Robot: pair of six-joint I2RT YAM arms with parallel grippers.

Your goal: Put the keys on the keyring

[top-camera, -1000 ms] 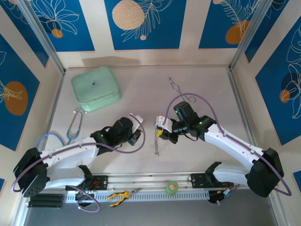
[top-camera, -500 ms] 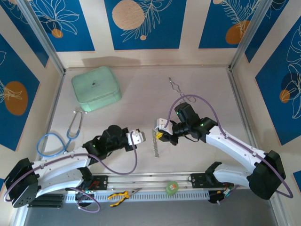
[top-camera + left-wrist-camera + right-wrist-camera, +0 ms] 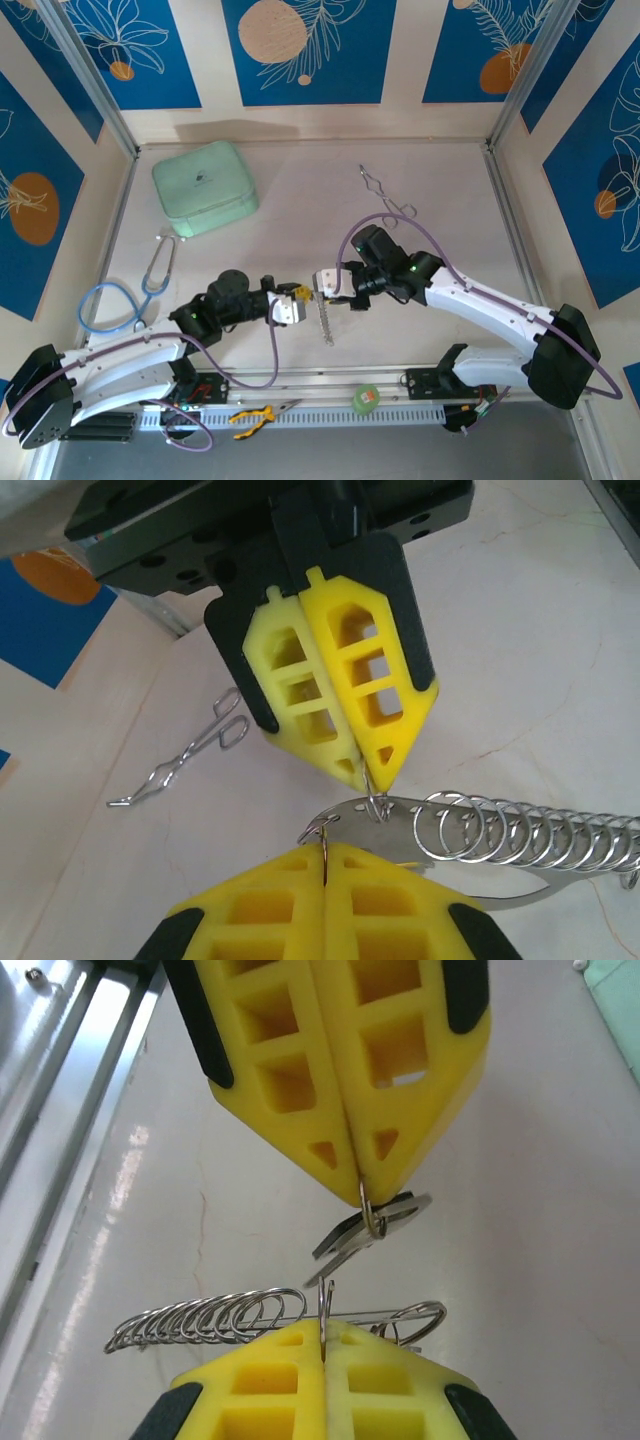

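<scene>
The left arm and the right arm have glossy white link shells with bulky black joint housings, and a thin purple cable loops loosely beside each. The left claw and the right claw each carry two bright yellow fingers, moulded as open lattices with rectangular windows, tapering to a point and edged with black pads. They mount on a black block with small screw holes.

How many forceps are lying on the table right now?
1. The silver forceps lie at the far side of the table, right of the mint-green case.
</scene>
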